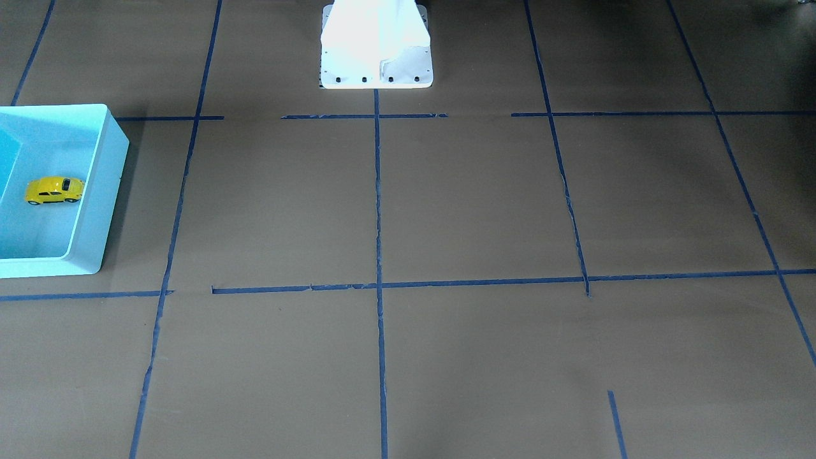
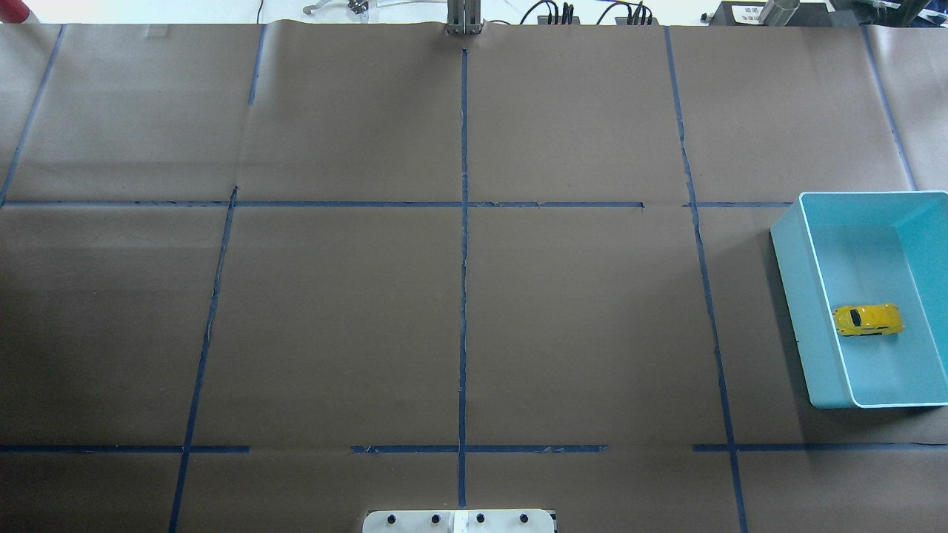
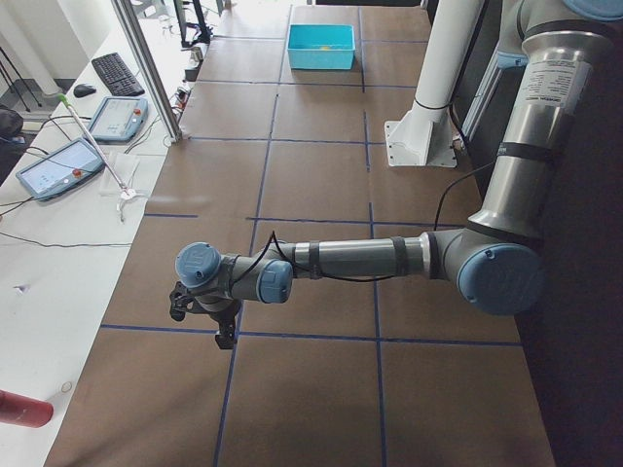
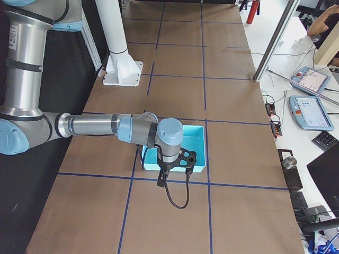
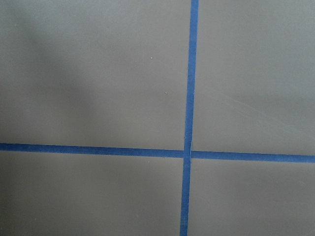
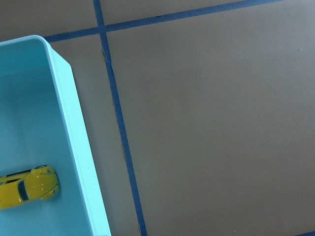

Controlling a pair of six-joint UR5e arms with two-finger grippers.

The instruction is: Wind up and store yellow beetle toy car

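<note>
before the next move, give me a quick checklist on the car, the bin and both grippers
1. Is the yellow beetle toy car inside the teal bin: ok.
2. Is the car upright on its wheels: ok.
3. Is the car free of any gripper: ok.
4. Is the left gripper open: cannot tell, it shows in a side view only.
5. Is the right gripper open: cannot tell, it shows in a side view only.
6. Is the car wound up: cannot tell.

yellow beetle toy car (image 6: 28, 188) cropped at edge, bin (image 6: 75, 125) likewise
</note>
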